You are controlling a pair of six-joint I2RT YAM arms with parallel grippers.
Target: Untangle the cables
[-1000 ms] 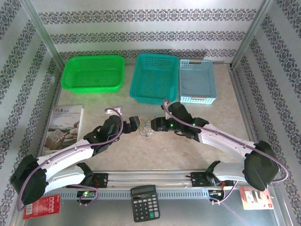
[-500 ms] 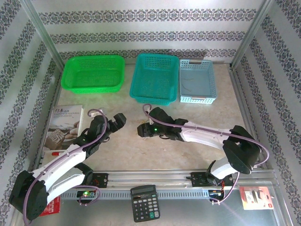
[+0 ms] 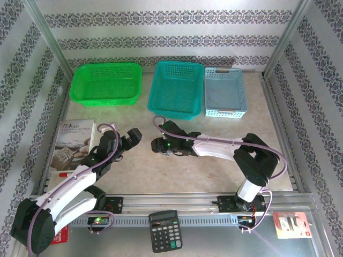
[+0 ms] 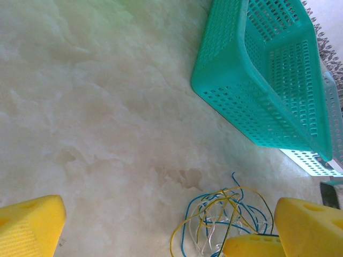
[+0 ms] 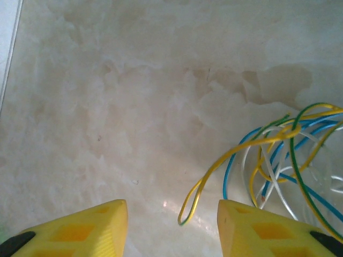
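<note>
Plainly, left gripper (image 3: 133,136) gapes, right gripper (image 5: 172,225) stands ajar, both empty; marbled table (image 3: 214,163), patterned walls (image 3: 161,43).

No legible text anywhere; title characters on the book (image 3: 72,140) cover too small.

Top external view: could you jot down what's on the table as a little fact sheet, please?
Wires: tangle of thin yellow, blue and whitish wires, lying on the pale stone-look table
Right gripper: open, a yellow loop between its fingers
Left gripper: wide open, left of the tangle
Behind: green plastic basket, teal plastic basket, light blue plastic basket
</note>
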